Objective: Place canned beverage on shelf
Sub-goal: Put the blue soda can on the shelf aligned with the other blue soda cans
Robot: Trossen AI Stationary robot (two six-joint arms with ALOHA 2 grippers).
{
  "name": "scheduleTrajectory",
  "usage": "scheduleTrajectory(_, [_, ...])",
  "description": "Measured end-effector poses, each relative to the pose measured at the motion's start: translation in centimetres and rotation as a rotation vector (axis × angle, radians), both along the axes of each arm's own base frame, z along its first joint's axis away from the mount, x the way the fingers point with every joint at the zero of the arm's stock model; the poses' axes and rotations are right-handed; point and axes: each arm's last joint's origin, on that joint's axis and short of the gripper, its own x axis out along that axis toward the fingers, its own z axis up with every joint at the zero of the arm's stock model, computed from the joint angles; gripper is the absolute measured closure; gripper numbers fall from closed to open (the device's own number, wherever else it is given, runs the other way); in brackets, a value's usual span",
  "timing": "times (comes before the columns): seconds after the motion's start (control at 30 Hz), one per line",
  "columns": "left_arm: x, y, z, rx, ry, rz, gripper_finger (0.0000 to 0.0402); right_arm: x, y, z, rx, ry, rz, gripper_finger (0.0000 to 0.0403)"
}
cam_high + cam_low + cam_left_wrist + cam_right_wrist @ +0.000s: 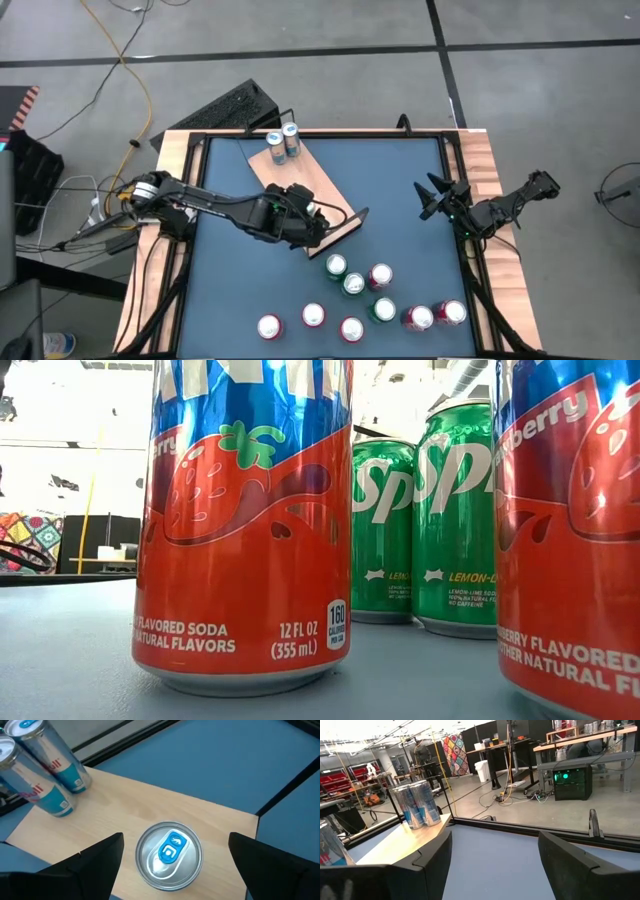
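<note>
The shelf (285, 175), a light-wood board with black end rails, lies slantwise on the blue table top. Two slim silver-and-blue cans (283, 142) stand on its far end and also show in the left wrist view (50, 765). My left gripper (303, 218) is open above the board's near end. A third silver can with a blue tab (169, 852) stands upright on the board (125, 805) between the left gripper's (176, 838) fingers, with a gap on each side. My right gripper (432, 197) is open and empty at the table's right side.
Several red and green cans (352, 285) stand in a loose group on the table near its front edge; they fill the low view (245, 530). A black rail frames the table (455, 160). Bare blue surface lies between the shelf and my right gripper (495, 835).
</note>
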Motion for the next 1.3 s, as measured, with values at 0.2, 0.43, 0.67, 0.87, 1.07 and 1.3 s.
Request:
scheduleTrajectory(0.2, [-0.4,-0.3,-1.9,-0.040,0.016,0.018,0.0054,0.0,0.0,0.0,0.000,0.000,0.000,0.0121])
scheduleTrajectory(0.43, [-0.3,-0.4,-2.3,-0.066,0.013,0.007,0.0054,0.0,0.0,0.0,0.000,0.000,0.000,0.0121])
scheduleTrajectory(0.67, [-0.3,-0.3,-2.3,-0.075,0.011,0.014,0.0100,0.0,0.0,0.0,0.000,0.000,0.000,0.0121])
scheduleTrajectory(0.87, [-0.7,-0.1,-2.4,-0.070,0.044,0.027,0.0206,0.0,0.0,0.0,0.000,-0.001,0.000,0.0121])
scheduleTrajectory(1.07, [-0.8,0.0,-2.4,-0.044,0.062,0.023,0.0218,0.0,0.0,0.0,0.001,-0.002,0.001,0.0121])
scheduleTrajectory(1.3, [-1.2,-0.1,-2.5,-0.015,0.112,0.016,0.0218,0.0,0.0,0.0,0.002,-0.003,0.001,0.0121])
